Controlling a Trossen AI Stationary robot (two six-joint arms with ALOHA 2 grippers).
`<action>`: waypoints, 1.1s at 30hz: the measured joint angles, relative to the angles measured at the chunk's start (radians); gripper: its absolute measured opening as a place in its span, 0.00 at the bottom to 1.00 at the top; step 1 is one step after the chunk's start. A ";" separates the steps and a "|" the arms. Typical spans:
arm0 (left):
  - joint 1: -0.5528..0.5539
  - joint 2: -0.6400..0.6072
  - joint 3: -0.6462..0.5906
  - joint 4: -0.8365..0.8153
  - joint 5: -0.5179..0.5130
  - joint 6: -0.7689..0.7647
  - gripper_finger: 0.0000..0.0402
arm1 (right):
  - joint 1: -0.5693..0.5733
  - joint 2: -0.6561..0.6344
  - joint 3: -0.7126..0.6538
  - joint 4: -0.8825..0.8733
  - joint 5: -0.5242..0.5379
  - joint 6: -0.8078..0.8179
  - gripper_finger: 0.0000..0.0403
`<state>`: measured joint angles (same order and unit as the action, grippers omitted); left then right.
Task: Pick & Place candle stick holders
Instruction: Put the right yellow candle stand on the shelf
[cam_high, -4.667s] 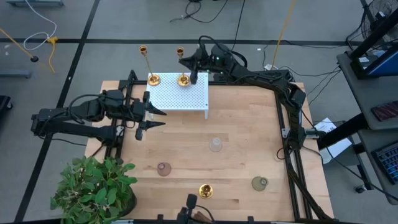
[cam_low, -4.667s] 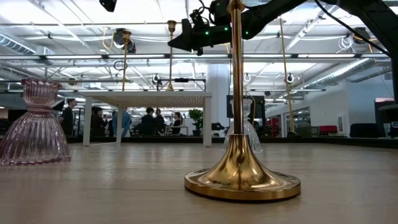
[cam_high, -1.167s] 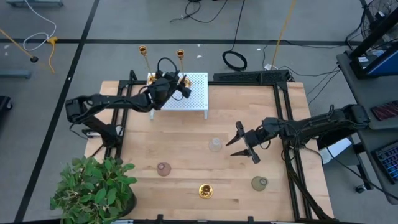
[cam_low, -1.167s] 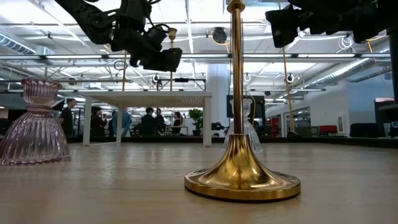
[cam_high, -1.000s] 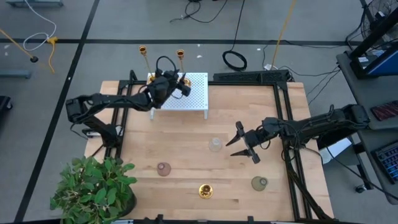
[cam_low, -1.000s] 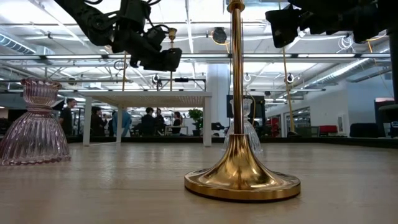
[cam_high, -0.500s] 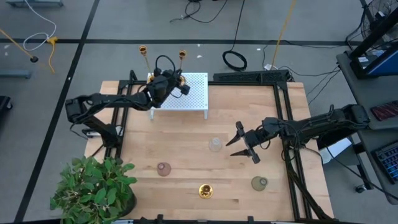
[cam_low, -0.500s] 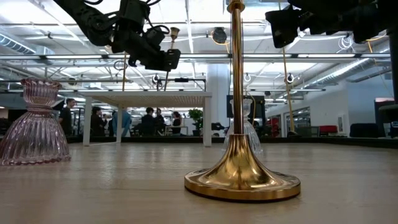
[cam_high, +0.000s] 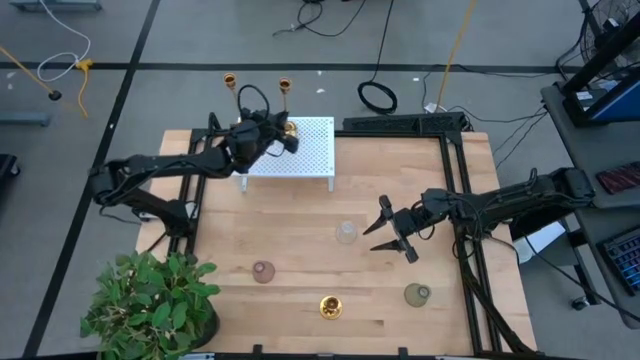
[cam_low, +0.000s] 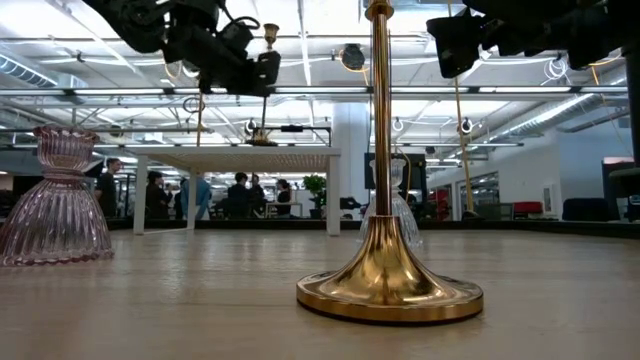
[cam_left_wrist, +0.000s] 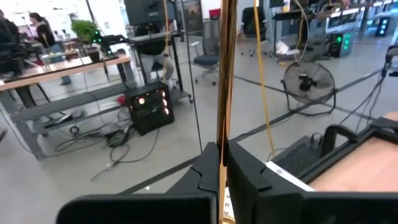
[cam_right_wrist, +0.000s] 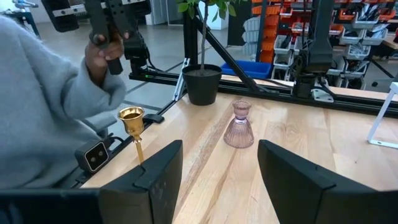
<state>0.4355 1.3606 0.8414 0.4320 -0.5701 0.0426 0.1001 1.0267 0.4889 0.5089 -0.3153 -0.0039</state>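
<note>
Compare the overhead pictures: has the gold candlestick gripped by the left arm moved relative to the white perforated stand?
Yes. The left gripper, shut on the candlestick, has lifted it off the white stand; its top has shifted left, toward the other candlestick.

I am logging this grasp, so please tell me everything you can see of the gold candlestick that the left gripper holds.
The shiny gold metal candlestick has a small top cup, a thin straight stem and a flared round base. It stands nearly upright over the white perforated stand at the table's far side. The left gripper is shut on its lower stem. Whether the base touches the stand is unclear.
</note>
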 joint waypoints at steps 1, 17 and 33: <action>0.000 -0.010 -0.004 -0.010 -0.004 -0.002 0.03 | 0.000 0.000 0.000 0.001 0.000 0.000 0.50; 0.080 -0.005 -0.143 0.205 0.083 -0.060 0.02 | 0.000 0.000 0.000 0.051 0.005 0.001 0.50; 0.088 -0.003 -0.143 0.151 0.063 -0.052 0.06 | 0.000 0.046 0.000 0.049 0.001 0.001 0.50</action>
<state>0.5235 1.3571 0.6979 0.5832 -0.5074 -0.0093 0.1002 1.0730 0.4892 0.5576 -0.3147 -0.0032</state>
